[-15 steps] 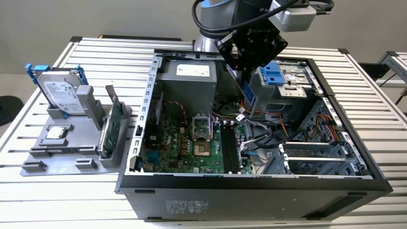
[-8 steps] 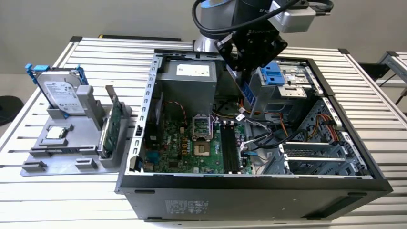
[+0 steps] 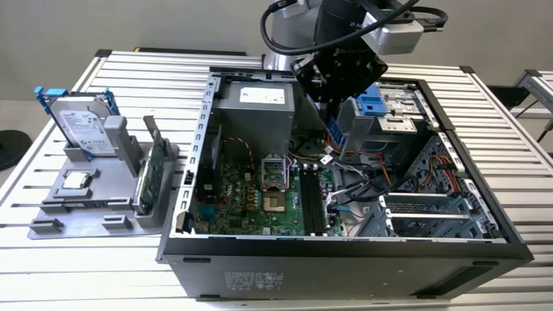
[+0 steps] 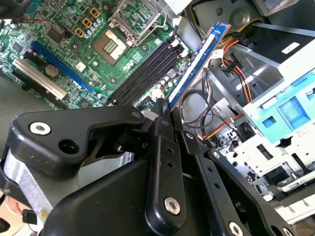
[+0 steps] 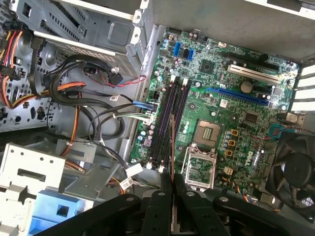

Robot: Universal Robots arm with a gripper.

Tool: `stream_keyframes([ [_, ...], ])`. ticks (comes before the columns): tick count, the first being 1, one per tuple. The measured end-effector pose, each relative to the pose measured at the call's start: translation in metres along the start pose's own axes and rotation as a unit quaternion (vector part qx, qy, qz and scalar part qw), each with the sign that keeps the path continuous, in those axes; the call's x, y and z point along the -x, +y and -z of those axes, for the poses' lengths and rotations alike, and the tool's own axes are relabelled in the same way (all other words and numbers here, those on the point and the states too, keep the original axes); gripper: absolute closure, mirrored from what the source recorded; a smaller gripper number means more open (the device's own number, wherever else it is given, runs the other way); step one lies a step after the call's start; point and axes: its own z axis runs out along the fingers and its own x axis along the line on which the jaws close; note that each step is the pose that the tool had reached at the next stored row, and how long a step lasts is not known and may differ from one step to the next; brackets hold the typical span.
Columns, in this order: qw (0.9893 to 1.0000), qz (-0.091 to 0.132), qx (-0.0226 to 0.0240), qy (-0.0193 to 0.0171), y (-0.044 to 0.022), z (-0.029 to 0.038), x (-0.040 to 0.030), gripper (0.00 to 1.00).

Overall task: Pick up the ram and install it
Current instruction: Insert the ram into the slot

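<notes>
My end effector [image 4: 165,112] is matt black with bright steel screw heads. The ram [image 4: 197,61] it grips is a smooth blue board with a pale label. The motherboard [image 4: 74,54] is glossy green. The case [image 3: 346,265] is matt black outside and bare grey sheet metal inside. At nine o'clock from it, the drive [image 3: 82,126] is shiny metal. The surface [image 3: 147,68] is ribbed pale metal.

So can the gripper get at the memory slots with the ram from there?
Probably yes. The gripper, shut on the ram, hangs over the open case, and the memory slots look empty with nothing across them; the cables lie off to one side.
</notes>
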Motion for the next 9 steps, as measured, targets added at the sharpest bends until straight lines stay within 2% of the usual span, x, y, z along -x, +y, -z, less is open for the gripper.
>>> stream_keyframes([
  [7,1.0000,0.000,0.0004,-0.0001,0.0000,-0.0015,0.0000,1.00],
  [9,1.0000,0.000,0.0008,-0.0002,-0.0002,-0.0055,-0.0001,1.00],
])
